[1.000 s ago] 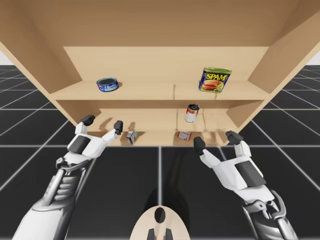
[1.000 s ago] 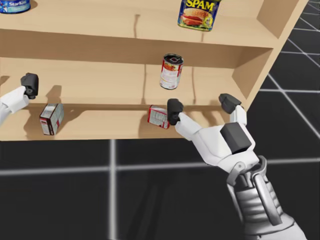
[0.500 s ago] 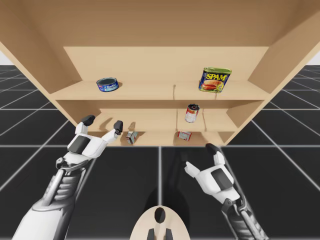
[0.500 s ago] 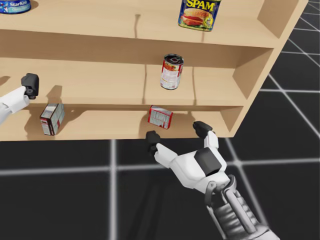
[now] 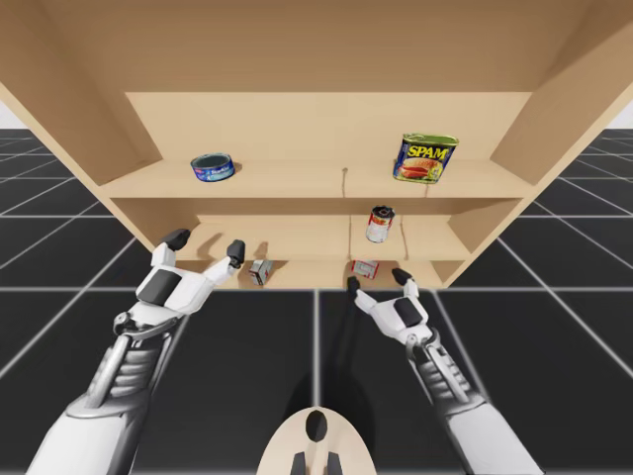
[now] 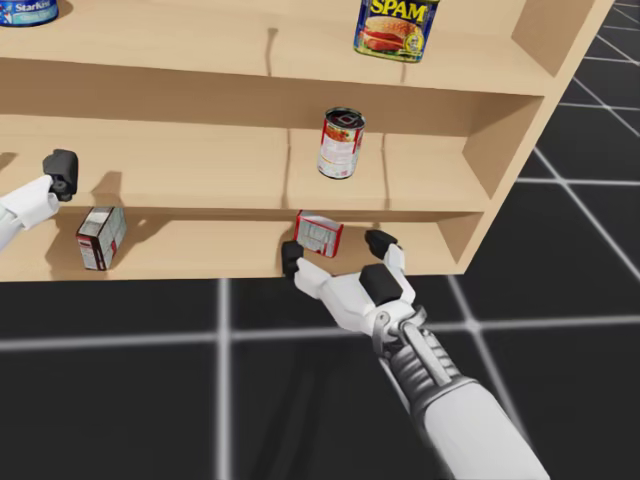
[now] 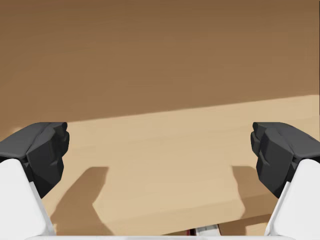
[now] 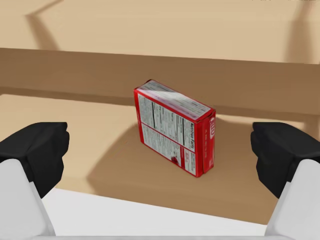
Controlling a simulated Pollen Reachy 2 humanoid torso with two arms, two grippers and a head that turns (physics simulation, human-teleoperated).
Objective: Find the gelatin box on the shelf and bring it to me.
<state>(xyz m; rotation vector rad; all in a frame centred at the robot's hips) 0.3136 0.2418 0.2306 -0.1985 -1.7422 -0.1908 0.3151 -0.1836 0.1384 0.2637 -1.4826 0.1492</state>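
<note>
My head view's top edge cuts off the flat blue can [image 6: 25, 10] and the blue and yellow tin [image 6: 396, 28]; its left edge cuts my left gripper [image 5: 206, 242] down to one finger [image 6: 60, 170]. Under that gripper in its wrist view, a red and white scrap [image 7: 204, 231] peeks below the shelf board [image 7: 165, 165], too little to name

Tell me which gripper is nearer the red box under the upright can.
Right. My right gripper is open just in front of the red box; my left gripper hangs open farther off, beyond another small box.
</note>
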